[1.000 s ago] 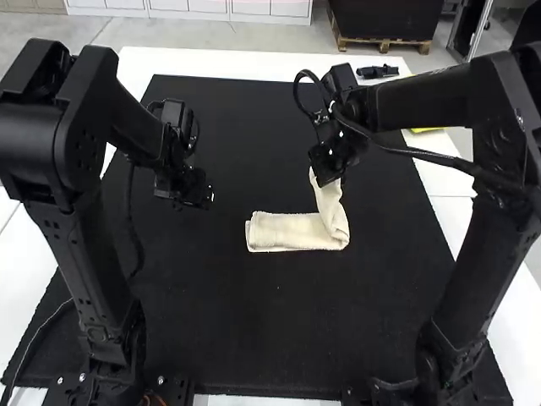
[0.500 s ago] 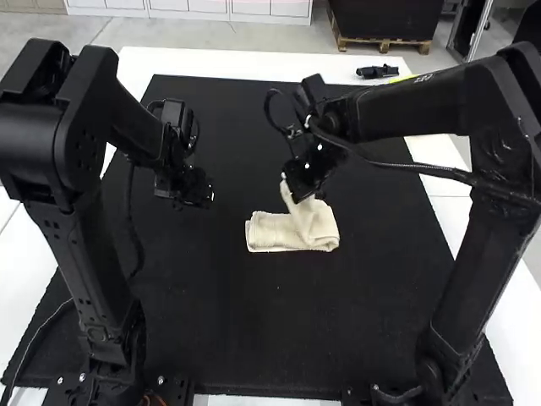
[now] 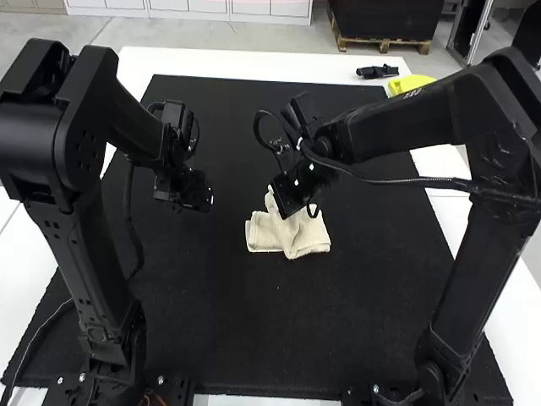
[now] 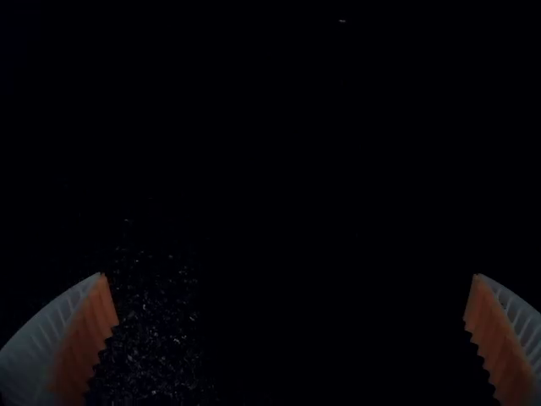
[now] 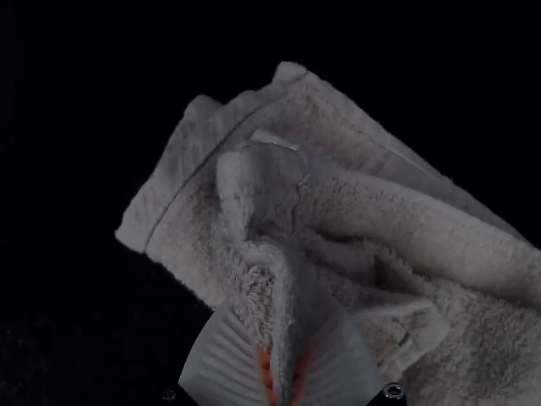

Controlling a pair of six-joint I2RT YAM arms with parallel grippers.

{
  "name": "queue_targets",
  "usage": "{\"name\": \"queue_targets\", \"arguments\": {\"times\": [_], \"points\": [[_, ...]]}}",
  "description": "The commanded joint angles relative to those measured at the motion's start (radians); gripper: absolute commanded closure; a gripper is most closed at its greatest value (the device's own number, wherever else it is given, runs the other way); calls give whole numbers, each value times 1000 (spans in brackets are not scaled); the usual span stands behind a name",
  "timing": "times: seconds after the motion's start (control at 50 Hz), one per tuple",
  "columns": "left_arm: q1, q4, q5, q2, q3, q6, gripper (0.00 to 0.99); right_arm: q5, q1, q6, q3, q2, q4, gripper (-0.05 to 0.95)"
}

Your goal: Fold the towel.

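The towel (image 3: pixel 262 233) lies folded and rumpled on the black mat (image 3: pixel 228 330), well inside the edges of the surface (image 3: pixel 254 63) — its raised end is pinched between the closed fingers (image 5: pixel 221 359) of the right gripper (image 3: pixel 282 201), above the layers beneath. The left gripper (image 3: pixel 206 200) is left of the towel and apart from it, fingers (image 4: pixel 83 348) spread wide and empty.

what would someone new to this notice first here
Most likely the cream towel, bright against the black mat near its middle. Next comes the right gripper, shut on a pinched-up part of the towel, with loose folds around it. Then the left gripper, open and empty, off to the towel's left in the high view.
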Motion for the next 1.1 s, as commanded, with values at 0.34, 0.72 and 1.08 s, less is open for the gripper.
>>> {"name": "queue_targets", "arguments": {"times": [0.34,0.72,1.08], "points": [[15,0,-4,-16,38,1,33,-55,-88,1,49,83,126,920],[12,26,-5,1,74,1,33,-55,-170,-66,164,80,25,920],[14,26,-5,20,88,-1,34,-41,-127,-57,167,70,5,918]]}}
